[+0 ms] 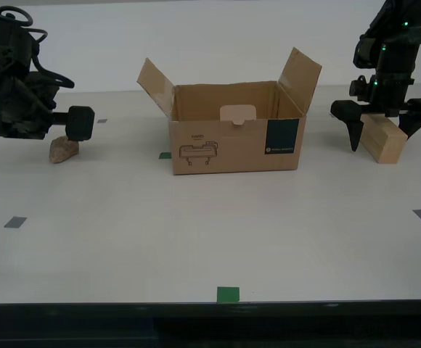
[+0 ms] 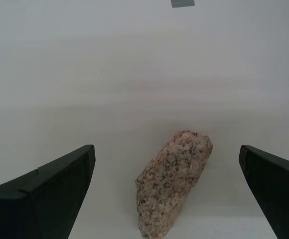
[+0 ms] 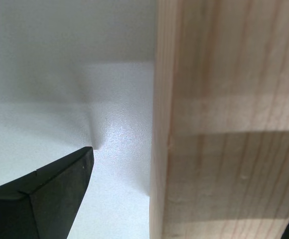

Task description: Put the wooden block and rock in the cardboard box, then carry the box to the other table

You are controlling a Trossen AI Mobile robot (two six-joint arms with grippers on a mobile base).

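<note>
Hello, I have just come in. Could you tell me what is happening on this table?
Two robot arms are going for two things beside an open, empty-looking box. My first gripper is open and straddles the wooden block at the exterior view's right. My second gripper is open around the rock at the exterior view's left. Both things are on the table, not yet lifted.

Cardboard box point(image 1: 236, 138) mid-table; rock point(image 1: 63, 150) at exterior view's left, wooden block point(image 1: 383, 139) right (both outside box).
</note>
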